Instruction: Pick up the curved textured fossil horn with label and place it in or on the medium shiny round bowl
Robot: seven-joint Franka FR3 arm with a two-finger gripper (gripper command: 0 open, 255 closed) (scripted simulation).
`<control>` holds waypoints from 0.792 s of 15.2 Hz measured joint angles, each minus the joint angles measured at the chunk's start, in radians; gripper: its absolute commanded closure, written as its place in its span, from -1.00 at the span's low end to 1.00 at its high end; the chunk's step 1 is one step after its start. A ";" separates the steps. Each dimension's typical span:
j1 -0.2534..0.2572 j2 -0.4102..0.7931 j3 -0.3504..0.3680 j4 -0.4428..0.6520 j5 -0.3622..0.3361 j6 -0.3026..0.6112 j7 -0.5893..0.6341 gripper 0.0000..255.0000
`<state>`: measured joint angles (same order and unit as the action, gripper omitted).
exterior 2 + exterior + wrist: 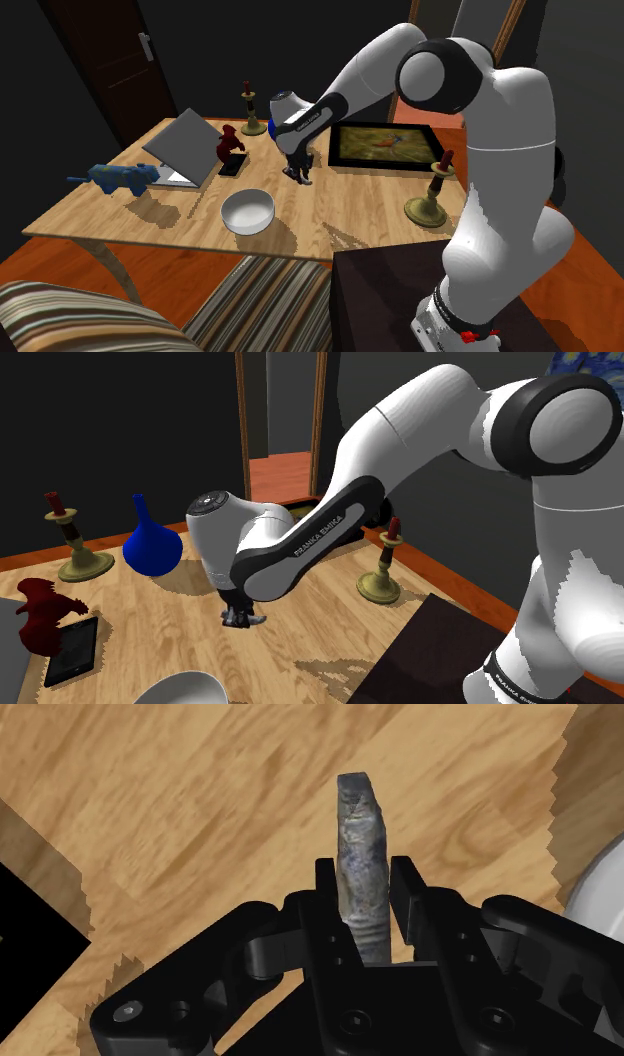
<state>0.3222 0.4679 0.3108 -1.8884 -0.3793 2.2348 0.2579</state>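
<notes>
Grey-blue and ridged, the fossil horn sits between the fingers of your tool, with its blunt tip reaching out past them. Both fingers press against its sides, so read the tool as clenched on the horn. No label can be made out on the part that shows. In the shoulder view the tool hangs low over the wooden counter, and you cannot tell there whether the horn is clear of the wood or rests on it.

By my reading you are at the grasp-to-lift stage: the hold is made and the carry is not yet begun. The white round bowl stands upright on the counter near the tool, off to one side past one finger. It has nothing in it, and there is bare wood between the two.

Next you want a straight lift, high enough that the horn's low end will pass over the bowl's rim. Follow it with a short sideways carry until the horn hangs over the bowl's middle, then a descent and release. The horn tapers, so it may pivot or slip in the hold; move gently. A red figurine and a dark tablet lie farther from the tool than the bowl, on the same general side, and look to be off the direct path.
</notes>
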 measured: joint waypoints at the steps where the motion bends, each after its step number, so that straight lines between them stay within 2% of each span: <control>1: -0.002 -0.011 0.003 -0.001 0.005 -0.009 -0.004 1.00; 8: -0.010 -0.066 0.018 0.012 0.036 -0.072 -0.029 1.00; 12: 0.044 -0.036 0.036 0.066 0.031 -0.110 0.031 1.00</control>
<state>0.3661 0.4323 0.3466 -1.8223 -0.3480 2.1246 0.2892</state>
